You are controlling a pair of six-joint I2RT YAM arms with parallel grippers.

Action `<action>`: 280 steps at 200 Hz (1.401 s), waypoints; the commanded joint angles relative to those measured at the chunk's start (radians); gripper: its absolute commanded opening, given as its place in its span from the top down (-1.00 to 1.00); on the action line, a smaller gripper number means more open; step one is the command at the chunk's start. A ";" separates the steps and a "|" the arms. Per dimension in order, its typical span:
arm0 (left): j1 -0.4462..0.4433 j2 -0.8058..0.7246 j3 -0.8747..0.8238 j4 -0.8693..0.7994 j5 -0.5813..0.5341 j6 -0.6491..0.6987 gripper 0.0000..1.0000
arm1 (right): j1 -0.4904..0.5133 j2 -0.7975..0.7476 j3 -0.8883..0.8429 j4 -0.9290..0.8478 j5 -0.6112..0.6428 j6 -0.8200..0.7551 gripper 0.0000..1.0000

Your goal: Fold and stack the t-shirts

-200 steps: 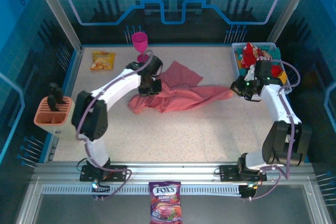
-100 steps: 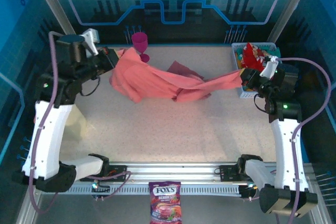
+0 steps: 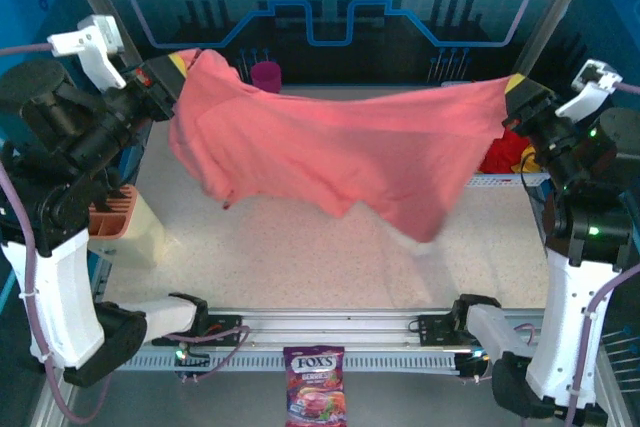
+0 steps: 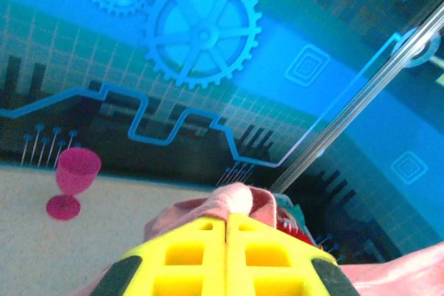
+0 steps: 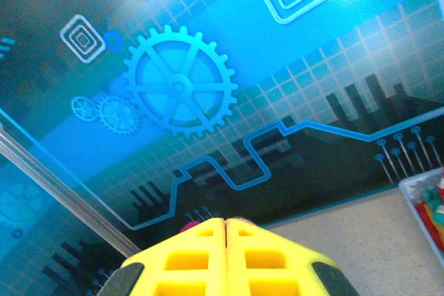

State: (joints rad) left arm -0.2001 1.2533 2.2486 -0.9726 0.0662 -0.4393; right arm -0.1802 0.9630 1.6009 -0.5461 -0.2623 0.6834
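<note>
The large plain salmon-pink cloth t-shirt is held stretched in the air over the speckled table. Its left edge is clamped by the left gripper and its right edge by the right gripper. It is judged light and limp, so corners should be gripped.

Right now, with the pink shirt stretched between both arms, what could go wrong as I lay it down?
1. The left gripper and right gripper each pinch only a small bit of the salmon-pink t-shirt; it may slip out.
2. Its lower edge hangs unevenly, lower toward the right, so it may land creased.
3. The magenta goblet stands just behind the cloth; a backward sweep could topple it.
</note>
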 commanded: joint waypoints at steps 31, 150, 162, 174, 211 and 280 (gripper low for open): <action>0.009 0.044 -0.042 0.062 -0.007 0.071 1.00 | -0.017 0.075 -0.030 -0.127 -0.108 0.022 1.00; 0.094 0.032 -0.525 0.236 0.045 -0.007 1.00 | -0.018 0.360 -0.110 -0.283 -0.262 -0.048 1.00; 0.100 -0.020 -0.665 0.257 0.037 -0.023 1.00 | -0.018 0.335 -0.198 -0.288 -0.251 -0.068 1.00; 0.104 -0.070 -0.806 0.279 0.034 -0.041 1.00 | -0.010 0.307 -0.291 -0.286 -0.236 -0.089 1.00; 0.113 -0.213 -1.157 0.349 0.024 -0.090 1.00 | 0.031 0.293 -0.524 -0.289 -0.195 -0.137 0.99; 0.113 -0.248 -1.409 0.421 0.045 -0.105 1.00 | 0.131 0.550 -0.562 -0.141 -0.152 -0.124 0.91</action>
State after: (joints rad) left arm -0.0952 1.0039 0.8597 -0.6220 0.1032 -0.5270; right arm -0.0711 1.4261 0.9916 -0.7536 -0.4442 0.5751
